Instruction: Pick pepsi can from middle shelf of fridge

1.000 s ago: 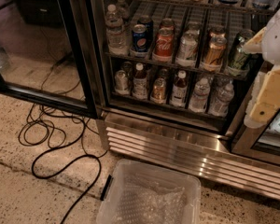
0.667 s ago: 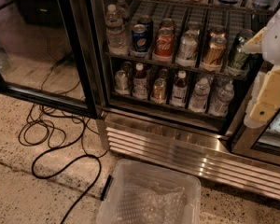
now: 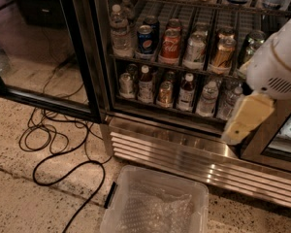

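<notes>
The pepsi can (image 3: pixel 145 39) is blue with a round logo. It stands at the front of a lane on the middle shelf (image 3: pixel 184 67), a dark wire rack in the fridge (image 3: pixel 174 152). A red Coca-Cola can (image 3: pixel 170 45) stands just right of it. My gripper (image 3: pixel 243 123), cream-coloured on a white arm, hangs in front of the fridge's right side. It is well right of and below the pepsi can and touches no can.
The fridge's glass door (image 3: pixel 82 57) stands open to the left. A water bottle (image 3: pixel 120 30) is left of the pepsi can. A rack of small bottles (image 3: pixel 184 89) lies below. A clear plastic bin (image 3: pixel 155 203) and black cables (image 3: pixel 63 149) lie on the floor.
My arm and gripper have moved a little left and down, further into view. The cans have not moved.
</notes>
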### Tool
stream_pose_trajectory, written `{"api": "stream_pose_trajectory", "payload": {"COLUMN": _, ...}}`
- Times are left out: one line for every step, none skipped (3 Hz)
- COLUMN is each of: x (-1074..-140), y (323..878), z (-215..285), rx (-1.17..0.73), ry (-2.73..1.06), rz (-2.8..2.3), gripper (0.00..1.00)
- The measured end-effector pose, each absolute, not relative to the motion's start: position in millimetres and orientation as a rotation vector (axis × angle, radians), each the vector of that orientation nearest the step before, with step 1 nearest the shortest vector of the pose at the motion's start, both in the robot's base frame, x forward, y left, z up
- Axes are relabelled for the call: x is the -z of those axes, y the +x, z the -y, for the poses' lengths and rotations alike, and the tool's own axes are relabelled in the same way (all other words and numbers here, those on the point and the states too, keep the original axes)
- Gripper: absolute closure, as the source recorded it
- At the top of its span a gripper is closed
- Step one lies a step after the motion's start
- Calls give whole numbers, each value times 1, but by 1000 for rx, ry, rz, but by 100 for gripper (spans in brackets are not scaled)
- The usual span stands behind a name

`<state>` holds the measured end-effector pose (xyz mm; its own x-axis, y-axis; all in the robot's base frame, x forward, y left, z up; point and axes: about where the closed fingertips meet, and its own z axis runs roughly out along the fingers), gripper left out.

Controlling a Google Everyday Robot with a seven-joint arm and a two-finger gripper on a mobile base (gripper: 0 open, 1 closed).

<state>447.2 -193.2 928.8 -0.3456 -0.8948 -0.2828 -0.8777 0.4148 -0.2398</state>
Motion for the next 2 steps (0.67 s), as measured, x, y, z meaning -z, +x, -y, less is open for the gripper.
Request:
{"api": "stream_pose_trajectory", "payload": {"x": -884, "y": 459, "z": 179, "rx": 26, "ry": -1426, "rz": -2340, "gripper": 0}}
{"api": "stream_pose_trajectory", "payload": {"x": -844, "y": 464, "z": 163, "rx": -59, "ry": -1373, "rz": -2380, "gripper": 0}}
